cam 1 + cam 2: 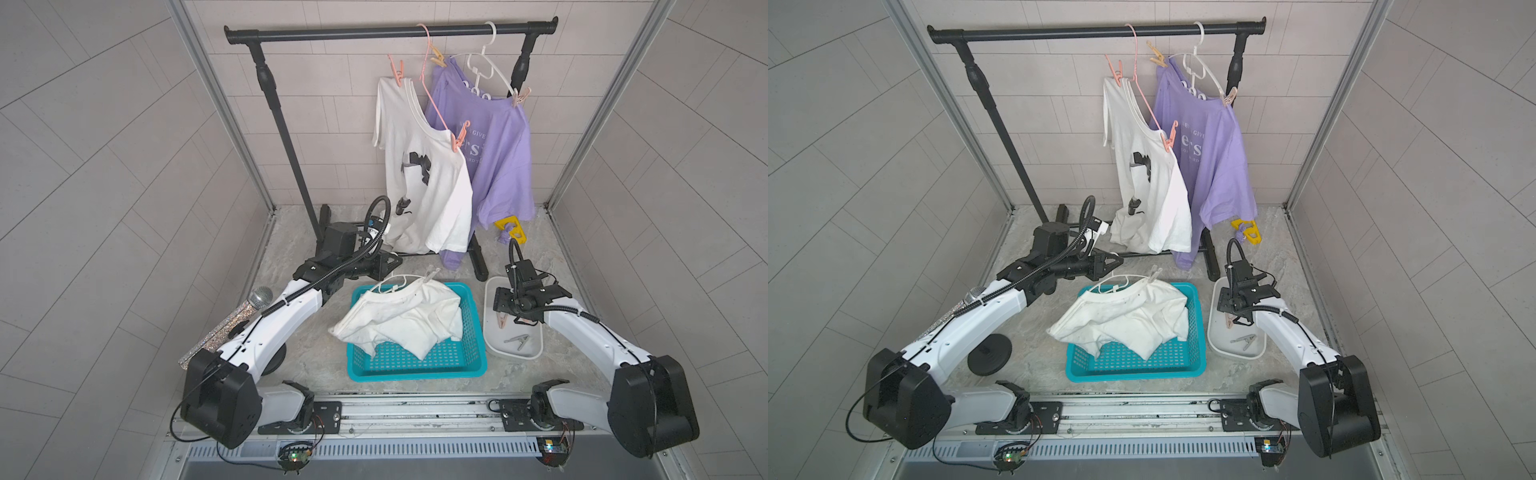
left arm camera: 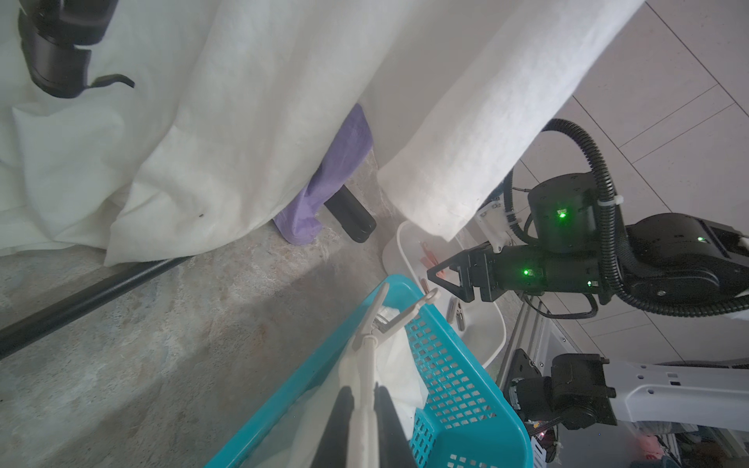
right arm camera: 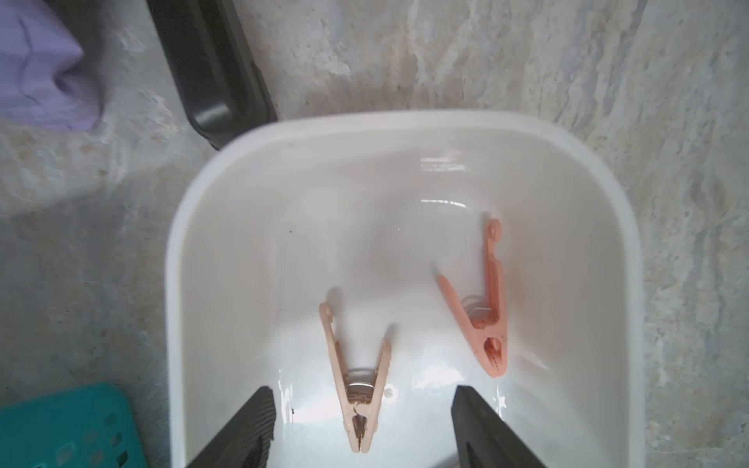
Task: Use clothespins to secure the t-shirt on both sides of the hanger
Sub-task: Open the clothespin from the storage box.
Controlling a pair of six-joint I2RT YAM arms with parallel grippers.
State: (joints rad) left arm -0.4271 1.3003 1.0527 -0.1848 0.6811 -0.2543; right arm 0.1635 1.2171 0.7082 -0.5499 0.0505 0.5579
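Observation:
A crumpled white t-shirt [image 1: 407, 320] lies on a white hanger [image 1: 395, 286] in the teal basket [image 1: 415, 370]. A pale clothespin [image 1: 433, 273] is clipped at one end of the hanger. My left gripper [image 2: 362, 391] is shut on the hanger's bar [image 2: 364, 364] and reaches in from the left [image 1: 395, 262]. My right gripper [image 3: 362, 391] hangs open over the white tray [image 3: 174, 283]. A peach-tan clothespin [image 3: 356, 377] lies between its fingers without touching them. A salmon clothespin [image 3: 486, 320] lies beside it, and grey ones [image 1: 517, 340] sit nearer the front.
A black rack [image 1: 390, 31] at the back carries a white shirt [image 1: 424, 183] and a purple shirt [image 1: 498, 162], both pinned to hangers. Its foot [image 1: 480, 266] stands close to the tray. A glittery microphone [image 1: 245, 307] is at the left, a yellow object [image 1: 511, 228] behind the tray.

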